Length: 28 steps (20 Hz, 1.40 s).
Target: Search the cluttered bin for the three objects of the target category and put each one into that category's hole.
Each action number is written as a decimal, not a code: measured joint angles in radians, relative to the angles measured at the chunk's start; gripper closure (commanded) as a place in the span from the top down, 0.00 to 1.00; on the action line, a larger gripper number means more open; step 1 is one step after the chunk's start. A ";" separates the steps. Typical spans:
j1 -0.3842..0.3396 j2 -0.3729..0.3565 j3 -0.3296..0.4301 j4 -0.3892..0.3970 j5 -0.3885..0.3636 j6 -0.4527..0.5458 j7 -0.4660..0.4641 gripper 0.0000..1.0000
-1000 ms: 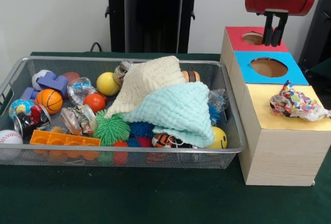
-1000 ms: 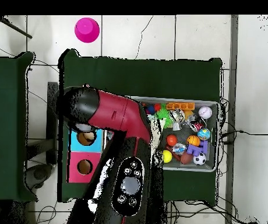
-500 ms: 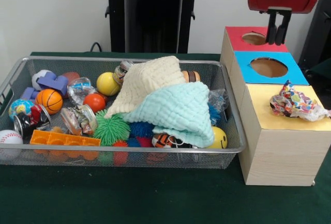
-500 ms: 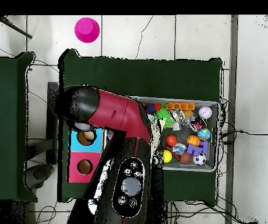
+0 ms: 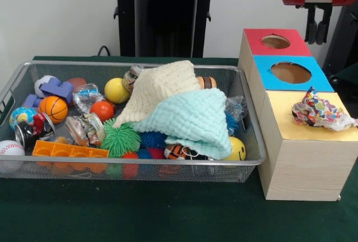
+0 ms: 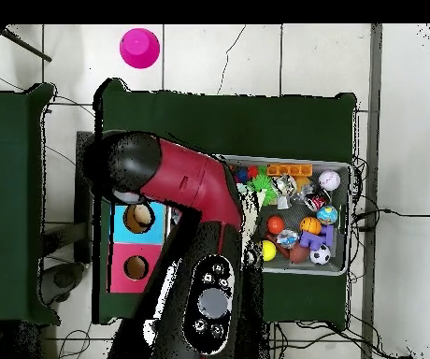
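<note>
The wire mesh bin (image 5: pixel 134 169) holds balls, toys and two cloths; it also shows in the overhead view (image 6: pixel 351 224). One wad of clear film with coloured bits (image 5: pixel 320 111) lies on the yellow top (image 5: pixel 291 124) of the near box; the hole there is not visible. Two more wrinkly film wads (image 5: pixel 87 97) (image 5: pixel 85 129) lie in the bin's left half. My gripper (image 5: pixel 316 32) hangs high at the top right, behind the red-topped box, fingers closed and empty. In the overhead view the arm (image 6: pixel 186 187) hides the gripper and the yellow box.
The blue-topped box (image 5: pixel 290 72) and the red-topped box (image 5: pixel 275 41) stand behind the yellow one. A cream cloth (image 5: pixel 159 88) and a mint cloth (image 5: pixel 193 119) cover the bin's middle. Spiky balls (image 5: pixel 120 138), an orange brick (image 5: pixel 70 152) and a can (image 5: pixel 27 133) lie around.
My gripper has risen and moved to the right in the front view. The wad on the yellow top has not moved.
</note>
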 measured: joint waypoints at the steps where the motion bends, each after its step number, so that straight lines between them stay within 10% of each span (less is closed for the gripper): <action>1: 0.001 0.001 -0.001 -0.001 0.000 0.000 0.000 0.00; 28: -0.092 0.035 0.039 -0.189 -0.231 -0.217 0.000 0.00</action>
